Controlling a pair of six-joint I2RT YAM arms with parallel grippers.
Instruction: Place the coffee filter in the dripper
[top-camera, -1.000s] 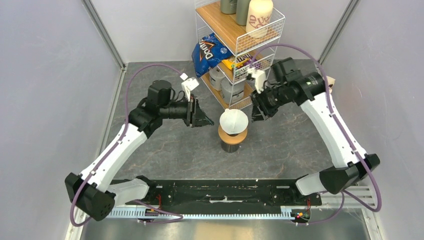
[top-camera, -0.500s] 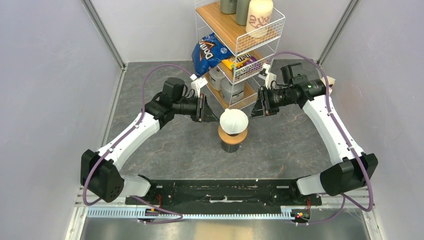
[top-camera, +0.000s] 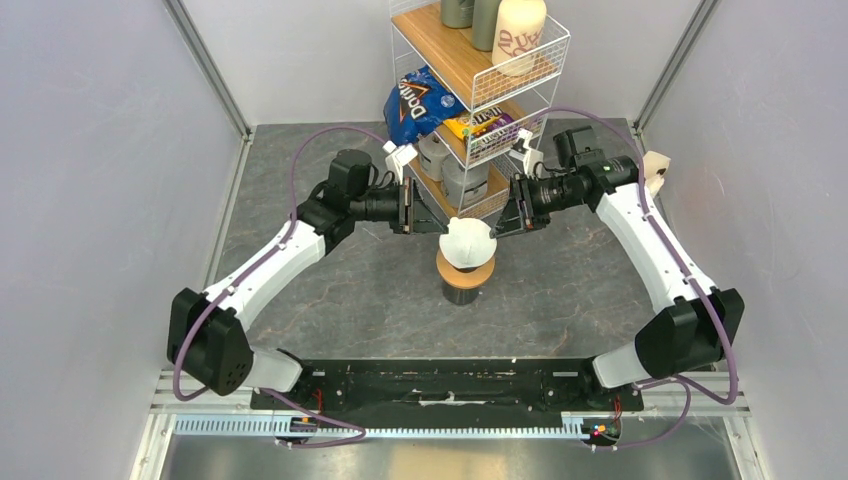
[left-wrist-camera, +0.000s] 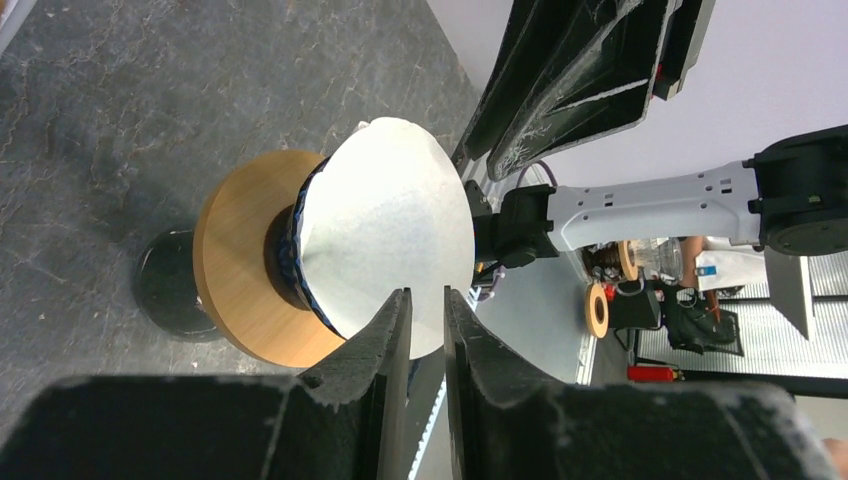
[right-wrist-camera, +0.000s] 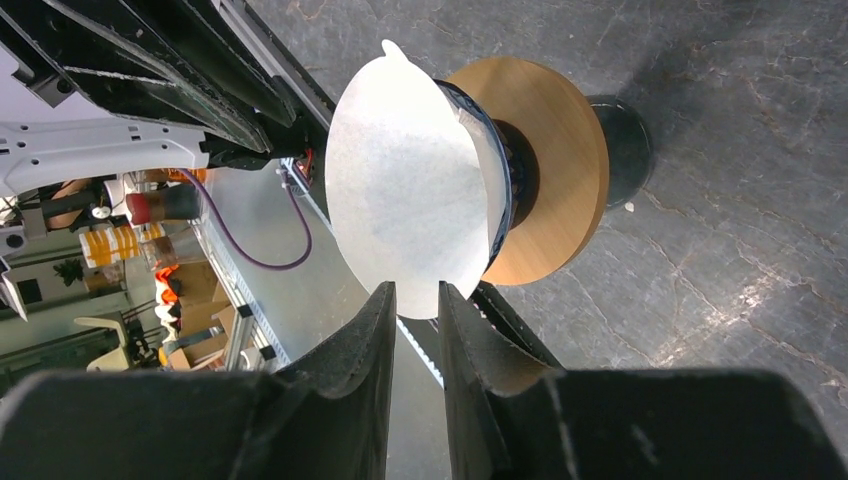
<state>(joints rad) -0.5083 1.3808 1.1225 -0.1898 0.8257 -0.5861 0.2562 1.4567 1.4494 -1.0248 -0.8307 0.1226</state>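
Left arm (top-camera: 268, 262) and right arm (top-camera: 652, 250) stretch forward and bend inward, wrists level. Left gripper (top-camera: 437, 228) and right gripper (top-camera: 497, 230) point at each other, close but apart, fingers narrowed to a slit.

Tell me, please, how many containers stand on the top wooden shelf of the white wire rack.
3. Two grey-green cylinders sit side by side; a cream printed canister stands to their right in the top view. The frame's top edge may hide more.
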